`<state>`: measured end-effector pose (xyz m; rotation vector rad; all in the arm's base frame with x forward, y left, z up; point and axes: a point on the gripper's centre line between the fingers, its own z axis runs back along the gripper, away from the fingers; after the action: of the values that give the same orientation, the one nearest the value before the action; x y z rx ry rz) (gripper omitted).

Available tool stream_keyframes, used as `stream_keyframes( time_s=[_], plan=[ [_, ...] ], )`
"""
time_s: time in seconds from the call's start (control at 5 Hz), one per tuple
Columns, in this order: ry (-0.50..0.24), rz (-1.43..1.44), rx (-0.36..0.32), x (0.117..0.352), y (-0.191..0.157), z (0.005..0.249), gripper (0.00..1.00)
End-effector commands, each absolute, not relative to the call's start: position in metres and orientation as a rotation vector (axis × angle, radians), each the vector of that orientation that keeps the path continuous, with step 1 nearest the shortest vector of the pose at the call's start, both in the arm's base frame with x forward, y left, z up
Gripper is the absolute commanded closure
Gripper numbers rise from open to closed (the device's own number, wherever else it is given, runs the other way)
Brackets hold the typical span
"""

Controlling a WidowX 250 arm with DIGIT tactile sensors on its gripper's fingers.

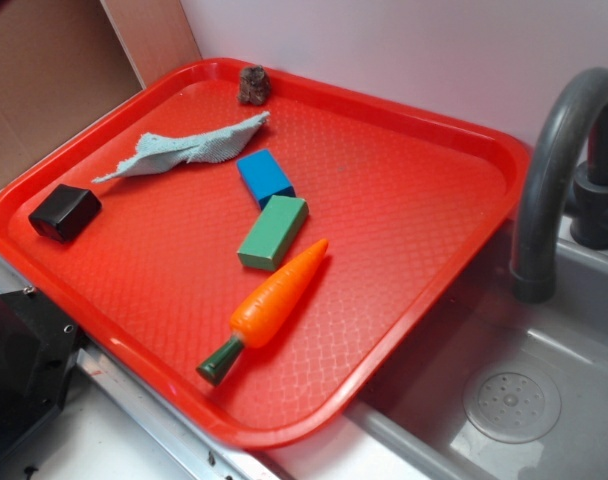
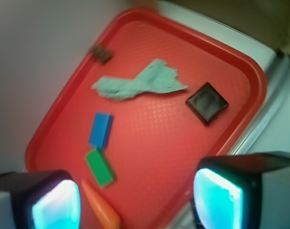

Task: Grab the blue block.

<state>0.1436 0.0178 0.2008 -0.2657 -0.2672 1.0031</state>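
- The small bright blue rectangular block [image 1: 264,176] [image 2: 101,129] lies flat near the middle of the red plastic tray [image 1: 424,230] [image 2: 150,138], well ahead of the gripper [image 2: 135,200] and a little to the left of the gap between its fingers in the wrist view.
- The gripper stands wide open and holds nothing; its two dark fingers [image 2: 37,200] with pale glowing pads frame the bottom of the wrist view, high above the tray.
- A green rectangular block [image 1: 273,232] [image 2: 100,167] sits corner to corner with the blue one, on the side nearer the gripper.
- An orange toy carrot with a green stem [image 1: 269,305] [image 2: 101,209] lies nearest the gripper, just beside the green block.
- Beyond the blue block a crumpled pale blue-green cloth [image 1: 184,148] [image 2: 138,82] is spread out.
- A black block [image 1: 64,212] [image 2: 206,102] rests off to the right in the wrist view, well apart.
- A small brown lump [image 1: 254,85] [image 2: 101,53] sits by the far rim.
- A grey sink with a curved faucet [image 1: 554,170] adjoins the tray.
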Motion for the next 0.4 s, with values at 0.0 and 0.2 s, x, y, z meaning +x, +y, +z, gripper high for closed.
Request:
stream_keyframes(
  time_s=[0.0,0.2],
  plan=[
    [-0.215,1.282,-0.163,0.183,0.02,0.183,0.0],
    [-0.204,1.342,-0.126,0.199,0.016,0.17,0.0]
  ],
)
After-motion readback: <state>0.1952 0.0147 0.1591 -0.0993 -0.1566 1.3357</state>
